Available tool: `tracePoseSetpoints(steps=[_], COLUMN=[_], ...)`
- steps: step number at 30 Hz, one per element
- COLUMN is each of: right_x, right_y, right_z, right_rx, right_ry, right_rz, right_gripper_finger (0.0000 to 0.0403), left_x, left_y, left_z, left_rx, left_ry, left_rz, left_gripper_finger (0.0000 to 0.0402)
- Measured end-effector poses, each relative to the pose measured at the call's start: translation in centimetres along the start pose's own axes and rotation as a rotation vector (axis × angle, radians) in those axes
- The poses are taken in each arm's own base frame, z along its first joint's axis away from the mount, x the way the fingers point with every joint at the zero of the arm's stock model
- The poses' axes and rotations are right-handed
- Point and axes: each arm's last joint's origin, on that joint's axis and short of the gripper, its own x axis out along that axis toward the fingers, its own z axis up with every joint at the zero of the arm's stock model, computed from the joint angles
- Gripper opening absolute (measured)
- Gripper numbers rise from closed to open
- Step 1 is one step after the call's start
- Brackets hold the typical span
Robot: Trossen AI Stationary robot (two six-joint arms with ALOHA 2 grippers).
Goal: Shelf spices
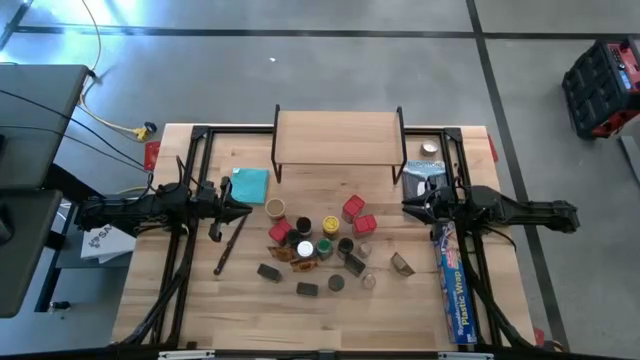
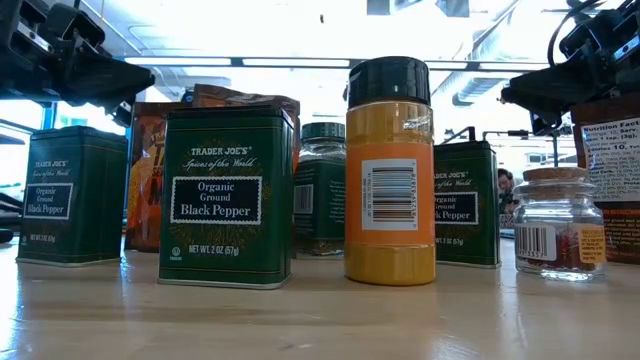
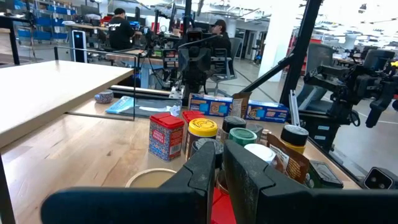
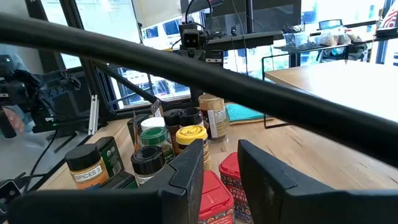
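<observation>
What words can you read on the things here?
"TRADER JOE'S Spices of the World Organic Ground Black Pepper": front green tin.
"Nutrition Facts": box.
"SPICES 3": orange jar.
"Plastic Wrap": blue box.
The orange jar's barcode label: too small.

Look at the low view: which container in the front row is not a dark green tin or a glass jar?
The orange shaker with the black lid; it stands between two Black Pepper tins.
</observation>
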Motion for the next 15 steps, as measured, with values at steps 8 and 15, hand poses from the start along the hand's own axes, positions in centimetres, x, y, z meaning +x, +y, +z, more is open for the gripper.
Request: tracePoseSetpoints(steps=[8,15], right_x=[0.00,0.00], right_y=[0.00,0.00], right_z=[0.00,0.00], right_rx=[0.000,0.000], right_ry=[0.000,0.000], right_rz=[0.000,0.000], right_gripper_finger=[0.0094,0.0094], left_x=[0.00,0.00], left_y=[0.00,0.04], left_z=[0.02,0.13], left_rx=[0.000,0.000], left_ry=[-0.002,-0.015], left_rz=[0.000,0.017], left_gripper_finger=[0.0030,0.0030])
